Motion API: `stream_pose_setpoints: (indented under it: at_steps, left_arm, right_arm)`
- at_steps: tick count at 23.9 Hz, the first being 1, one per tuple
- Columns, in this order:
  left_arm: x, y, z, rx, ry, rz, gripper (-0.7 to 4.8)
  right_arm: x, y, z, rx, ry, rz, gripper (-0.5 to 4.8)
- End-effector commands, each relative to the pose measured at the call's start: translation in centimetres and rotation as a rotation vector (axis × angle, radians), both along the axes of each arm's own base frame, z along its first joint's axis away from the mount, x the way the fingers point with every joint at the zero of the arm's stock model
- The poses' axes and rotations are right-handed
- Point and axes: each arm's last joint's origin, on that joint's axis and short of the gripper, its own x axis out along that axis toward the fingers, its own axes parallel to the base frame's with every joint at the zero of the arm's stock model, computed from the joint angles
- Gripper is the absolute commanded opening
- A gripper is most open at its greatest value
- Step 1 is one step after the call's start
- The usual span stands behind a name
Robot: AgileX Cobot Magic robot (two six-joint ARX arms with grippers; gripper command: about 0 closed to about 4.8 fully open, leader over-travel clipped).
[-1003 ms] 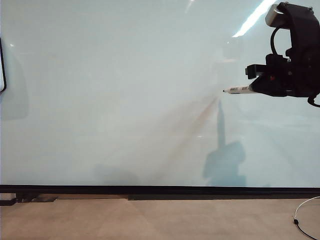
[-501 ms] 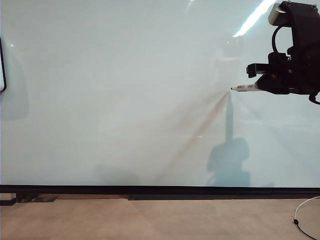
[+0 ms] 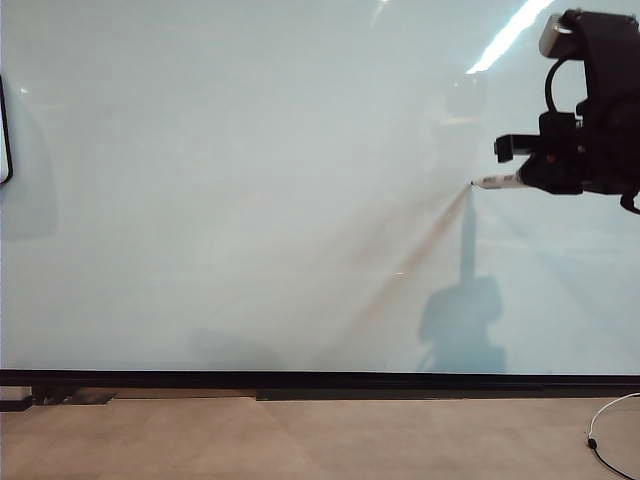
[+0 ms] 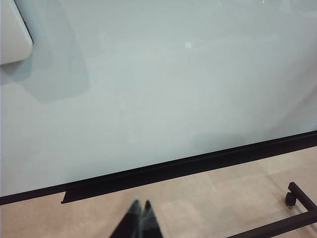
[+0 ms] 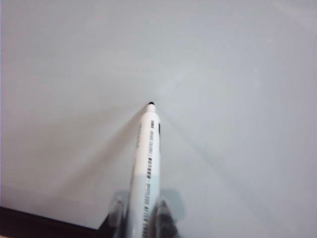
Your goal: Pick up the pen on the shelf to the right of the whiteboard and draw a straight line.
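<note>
The whiteboard (image 3: 250, 200) fills most of the exterior view, with a black strip along its bottom. At its upper right my right gripper (image 3: 518, 178) is shut on the white pen (image 3: 495, 181), held level with its black tip pointing left, at or very near the board. In the right wrist view the pen (image 5: 148, 148) runs out between the jaws of the right gripper (image 5: 143, 213) toward the whiteboard (image 5: 237, 74). No straight line shows on the board. The shelf is out of view. My left gripper (image 4: 140, 204) is shut and empty over the floor, short of the whiteboard (image 4: 173, 89).
A white cable (image 3: 605, 425) lies on the tan floor at the lower right. A black ledge (image 4: 148, 176) runs under the board, and a black stand foot with a caster (image 4: 292, 193) lies beside it. A white rounded object (image 4: 12, 29) hangs at the board's far left.
My right gripper has shifted a little to the right with the pen. The pen has swung more toward the board, so it looks shorter. The left gripper has stayed still.
</note>
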Motion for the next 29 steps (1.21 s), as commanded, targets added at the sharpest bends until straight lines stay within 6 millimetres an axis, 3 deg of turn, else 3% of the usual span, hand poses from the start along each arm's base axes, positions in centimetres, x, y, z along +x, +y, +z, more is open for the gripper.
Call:
stream_pose_setpoints:
  at_steps: [1, 12, 16, 29]
  left_arm:
    - [0.0, 0.0, 0.2, 0.004, -0.011, -0.006, -0.05]
    - [0.0, 0.0, 0.2, 0.005, -0.011, -0.006, -0.05]
    - [0.0, 0.0, 0.2, 0.005, -0.011, -0.006, -0.05]
    - [0.0, 0.0, 0.2, 0.004, -0.011, -0.006, -0.05]
  right_arm:
    - [0.2, 0.1, 0.0, 0.014, -0.005, 0.000, -0.06]
    - [0.3, 0.7, -0.2, 0.038, -0.013, 0.162, -0.06]
    - [1.5, 1.3, -0.5, 0.047, -0.002, 0.207, -0.06]
    - [2.2, 1.6, -0.2, 0.058, -0.029, 0.171, -0.06]
